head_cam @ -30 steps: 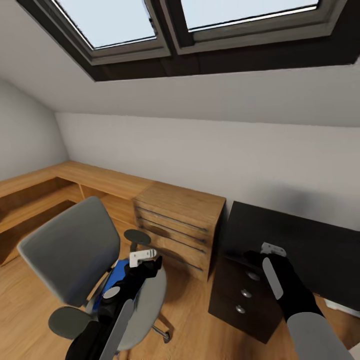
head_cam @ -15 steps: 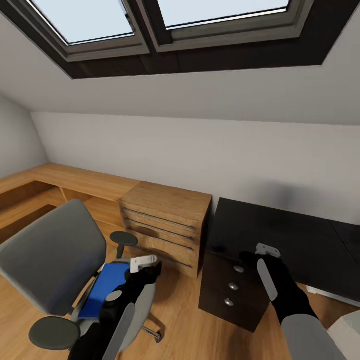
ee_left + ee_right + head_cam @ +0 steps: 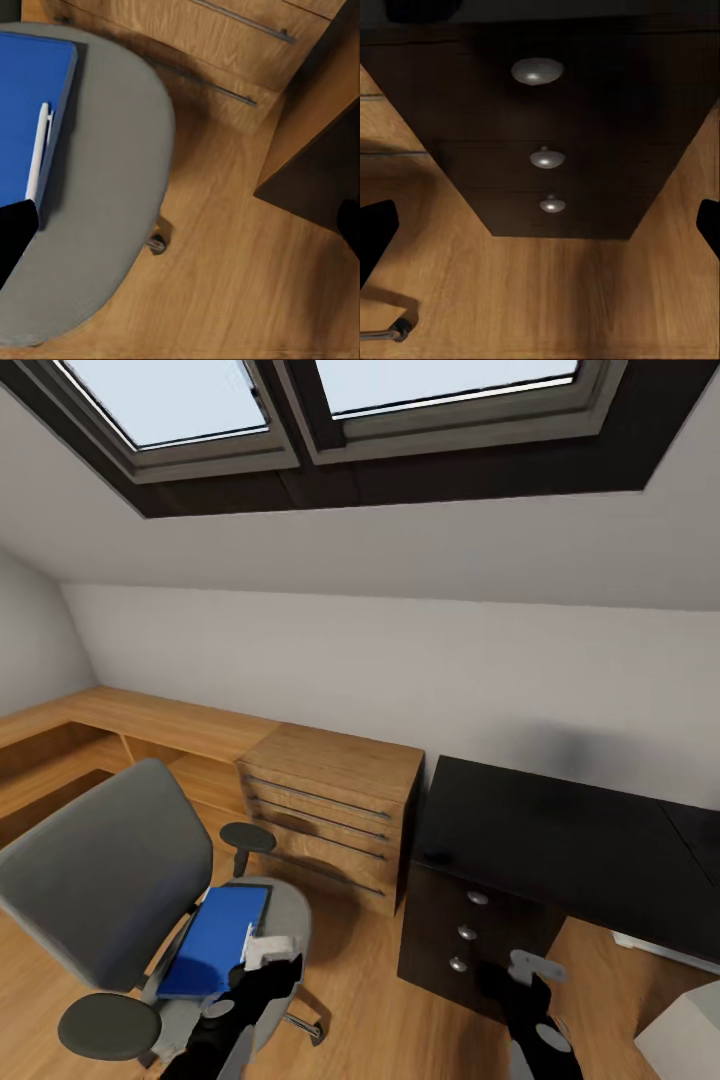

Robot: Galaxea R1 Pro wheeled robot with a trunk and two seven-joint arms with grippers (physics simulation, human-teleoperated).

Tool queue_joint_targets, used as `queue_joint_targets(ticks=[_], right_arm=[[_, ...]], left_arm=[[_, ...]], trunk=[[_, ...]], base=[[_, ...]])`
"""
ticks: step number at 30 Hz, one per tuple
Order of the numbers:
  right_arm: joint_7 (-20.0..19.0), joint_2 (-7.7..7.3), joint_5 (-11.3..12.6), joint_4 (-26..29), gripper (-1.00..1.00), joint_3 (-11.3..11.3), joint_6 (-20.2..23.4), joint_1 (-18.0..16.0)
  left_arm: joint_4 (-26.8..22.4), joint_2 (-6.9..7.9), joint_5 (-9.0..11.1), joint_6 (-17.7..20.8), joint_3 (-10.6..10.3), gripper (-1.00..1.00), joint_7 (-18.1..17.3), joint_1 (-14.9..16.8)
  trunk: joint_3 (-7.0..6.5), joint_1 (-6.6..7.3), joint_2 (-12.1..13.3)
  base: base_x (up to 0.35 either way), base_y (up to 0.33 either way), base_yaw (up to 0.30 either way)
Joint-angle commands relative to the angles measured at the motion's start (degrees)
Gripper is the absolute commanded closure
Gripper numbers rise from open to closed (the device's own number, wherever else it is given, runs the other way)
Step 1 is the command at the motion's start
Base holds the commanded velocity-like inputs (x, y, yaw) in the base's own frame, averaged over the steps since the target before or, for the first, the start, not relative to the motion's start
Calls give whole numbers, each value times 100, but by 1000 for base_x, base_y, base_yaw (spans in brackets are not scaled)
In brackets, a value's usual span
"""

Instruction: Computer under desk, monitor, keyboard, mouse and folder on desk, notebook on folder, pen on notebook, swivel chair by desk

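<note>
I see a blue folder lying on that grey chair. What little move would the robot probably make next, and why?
Probably lowering the left gripper toward the blue folder, I'd judge. The folder lies flat on the swivel chair seat with a white pen on it, the gripper hovers at its near edge, open and holding nothing, and the dark desk has bare room waiting.

Bright, even daylight from skylights (image 3: 330, 400) at 12 o'clock in head view; panes blown out pale. Sloped wall (image 3: 400, 660) softly lit, faint dark smudge at 3 o'clock. Black desk (image 3: 560, 840) swallows detail; soft shadow under swivel chair (image 3: 110, 880) at 7 o'clock. Wide-angle stretch at edges. Wrist views dimmer, slightly soft; drawer knobs (image 3: 538, 71) catch small highlights
</note>
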State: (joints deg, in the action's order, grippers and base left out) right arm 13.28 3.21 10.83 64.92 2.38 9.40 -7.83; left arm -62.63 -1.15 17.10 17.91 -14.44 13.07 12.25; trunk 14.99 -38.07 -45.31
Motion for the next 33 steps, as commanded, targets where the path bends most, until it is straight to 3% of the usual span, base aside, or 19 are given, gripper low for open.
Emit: queue_joint_targets(ticks=[1,5,6,8,10,17,20,24,33], right_arm=[[15,2,37,12,-100,-2,-68,119],[13,8,48,-163,-100,-8,-196,315],[-9,6,68,-569,-100,-9,-348,347],[-15,2,68,-749,-100,-9,-497,355],[-14,18,65,-1069,-100,-18,-1045,367],[-26,29,85,-1839,-100,-33,-1812,369],[-22,27,82,-1950,-100,-33,-2216,369],[-18,29,90,-1993,-100,-32,-2382,369],[-19,38,87,-2116,-100,-47,-2447,369]], left_arm=[[163,5,57,-71,-75,-100,45,-15],[609,5,57,-198,-210,-100,39,-50],[894,2,52,-220,-235,-100,43,-59],[998,2,50,-226,-241,-100,44,-61],[1270,2,53,-234,-250,-100,52,-64],[1571,12,52,-285,-247,-100,58,-64],[1639,13,55,-531,-245,-100,61,-64],[1748,-1,51,-798,-250,-100,61,-64],[1931,-28,51,-906,-286,-100,59,-64]], trunk=[[7,-1,-6],[7,-1,-6],[7,-1,-6],[7,-1,-6],[7,-1,-6],[7,-1,-6],[7,-1,-6],[7,-1,-6],[12,-1,-6]], base=[[0,0,0],[0,0,0],[0,0,0],[0,0,0],[0,0,0],[0,0,0],[0,0,-1],[0,0,-80],[0,0,-233]])
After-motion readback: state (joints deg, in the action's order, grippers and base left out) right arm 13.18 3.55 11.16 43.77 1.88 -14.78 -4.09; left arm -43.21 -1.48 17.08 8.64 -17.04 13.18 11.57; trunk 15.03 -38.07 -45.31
